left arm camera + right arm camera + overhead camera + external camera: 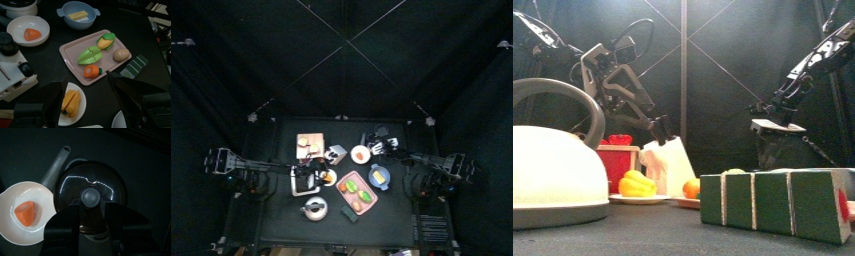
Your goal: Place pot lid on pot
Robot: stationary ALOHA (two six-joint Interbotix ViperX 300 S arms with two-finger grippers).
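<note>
The right tool (90, 225) hangs directly above the pot lid (90, 190), jaws partly open either side of its knob and level with it, perhaps already gripping it. The lid appears already to sit on the pot (73, 165) (the rim join is too dark to confirm). Beside it, a white frying pan contains one orange piece. The left tool (87, 100) stands open and empty over the worktop (143, 37), short of a pink tray (70, 50) holding vegetables.
</note>
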